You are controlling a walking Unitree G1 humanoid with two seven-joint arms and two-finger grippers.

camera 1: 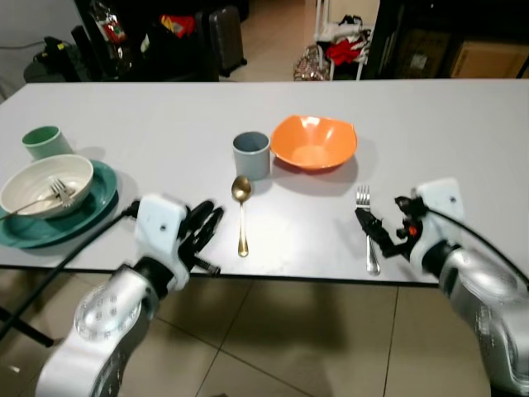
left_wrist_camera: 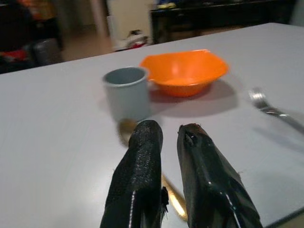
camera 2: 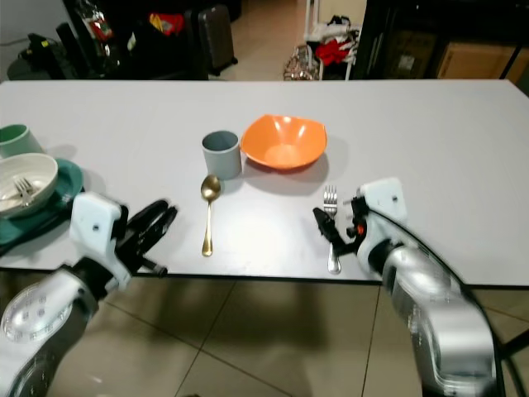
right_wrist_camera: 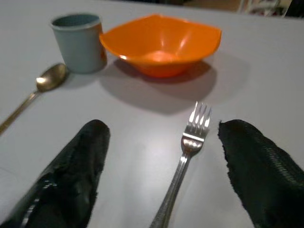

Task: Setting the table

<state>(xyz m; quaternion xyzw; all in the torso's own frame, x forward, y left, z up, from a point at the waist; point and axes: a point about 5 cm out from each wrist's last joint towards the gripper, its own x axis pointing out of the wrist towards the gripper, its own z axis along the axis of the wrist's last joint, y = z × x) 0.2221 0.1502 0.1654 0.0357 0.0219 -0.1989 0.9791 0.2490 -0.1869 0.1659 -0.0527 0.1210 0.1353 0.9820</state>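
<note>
A: Where does the right gripper (camera 1: 382, 234) sit?

B: At the near edge of the table (camera 1: 463, 124), about five o'clock from the orange bowl (camera 1: 314, 142). The silver forearm comes up from below the edge, wrist bent, the fingers low over the tabletop. In the right wrist view the jaws are wide apart, one finger on each side of the fork (right_wrist_camera: 185, 156), and neither finger touches it.

A: And the fork itself?

B: It lies flat on the table, tines toward the bowl, handle toward the near edge.

A: The left gripper (camera 1: 202, 225)?

B: Also at the near edge, at about eight o'clock from the grey cup (camera 1: 251, 154). Its arm rises from below the table, fingers pointing toward the gold spoon (camera 1: 241, 208). The jaws are close together with a narrow slit between them, holding nothing.

A: Where is the spoon?

B: Flat on the table, its bowl just beside the cup at six o'clock, handle running to the near edge.

A: Anything at the far left?

B: A white bowl (camera 1: 45, 184) with a second fork (camera 1: 51, 195) in it stands on a teal plate (camera 1: 91, 207), a green cup (camera 1: 41, 141) just behind.
</note>
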